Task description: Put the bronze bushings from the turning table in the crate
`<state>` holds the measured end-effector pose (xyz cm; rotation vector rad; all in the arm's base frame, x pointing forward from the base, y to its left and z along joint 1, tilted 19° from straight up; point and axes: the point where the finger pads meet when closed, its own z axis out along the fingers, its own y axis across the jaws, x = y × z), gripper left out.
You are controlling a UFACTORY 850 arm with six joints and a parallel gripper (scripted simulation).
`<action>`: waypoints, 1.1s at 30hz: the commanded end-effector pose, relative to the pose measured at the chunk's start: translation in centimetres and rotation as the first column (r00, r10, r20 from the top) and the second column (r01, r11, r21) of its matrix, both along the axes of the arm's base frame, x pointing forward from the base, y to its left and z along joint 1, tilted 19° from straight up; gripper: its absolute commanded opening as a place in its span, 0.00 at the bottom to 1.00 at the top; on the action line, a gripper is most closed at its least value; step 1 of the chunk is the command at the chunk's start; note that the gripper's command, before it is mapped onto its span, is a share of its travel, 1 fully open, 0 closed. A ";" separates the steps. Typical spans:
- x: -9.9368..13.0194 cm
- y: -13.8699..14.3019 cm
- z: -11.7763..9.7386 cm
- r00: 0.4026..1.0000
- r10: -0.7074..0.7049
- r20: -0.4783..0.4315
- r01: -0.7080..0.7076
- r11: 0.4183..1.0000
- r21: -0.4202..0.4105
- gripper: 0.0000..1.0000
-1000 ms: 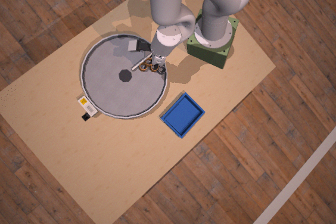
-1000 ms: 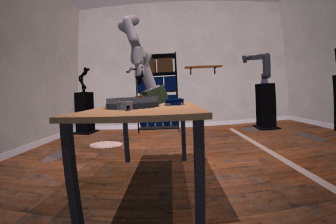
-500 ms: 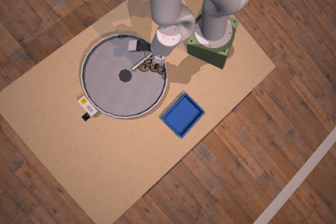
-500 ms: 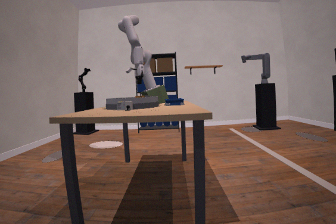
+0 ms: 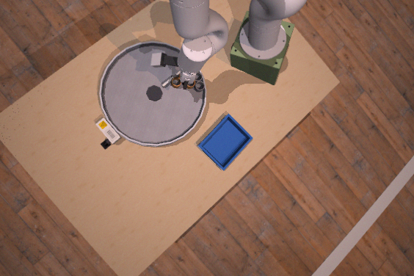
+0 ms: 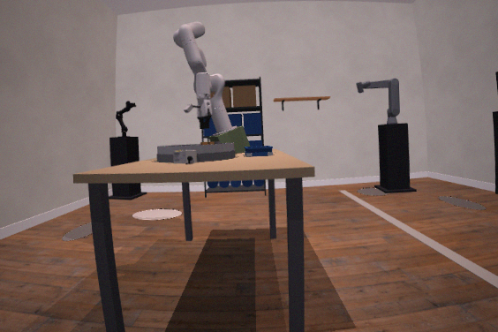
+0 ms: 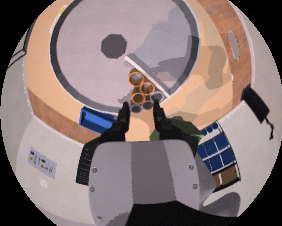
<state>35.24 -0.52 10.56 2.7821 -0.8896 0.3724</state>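
On the turning table (image 5: 128, 113) (image 6: 196, 152) (image 7: 90, 75), near its rim, three ring-shaped bronze bushings (image 5: 176, 82) (image 7: 134, 84), orange-brown with open centres, cluster beside dull grey steel bushings (image 5: 199, 86) (image 7: 148, 105), while above them the pincer (image 5: 188, 85) (image 6: 204, 126) (image 7: 141, 107) holds nothing, its fingers parted, and the blue crate (image 5: 224, 142) (image 6: 259, 149) (image 7: 96, 120) stands apart on the surface (image 5: 88, 194) (image 6: 194, 173) (image 7: 40, 75).

robotics lab or workshop, other robot arms (image 6: 393, 98) (image 6: 125, 117) on black pedestals (image 6: 394, 158) (image 6: 124, 154), shelf rack (image 6: 261, 94) with blue bins (image 6: 252, 124) (image 7: 217, 151), plank floor
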 end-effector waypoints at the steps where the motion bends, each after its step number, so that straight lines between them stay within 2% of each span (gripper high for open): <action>1: 2.9 -1.4 -2.7 1.000 0.004 0.016 -0.004 1.000 0.000 0.47; 3: 3.8 -2.0 -3.6 1.000 0.004 0.016 -0.004 1.000 0.001 0.47; 7: 4.1 -2.1 -3.9 1.000 0.004 0.016 -0.004 1.000 0.002 0.47; 33: 4.0 -2.1 -3.9 1.000 0.004 0.016 -0.004 1.000 0.001 0.47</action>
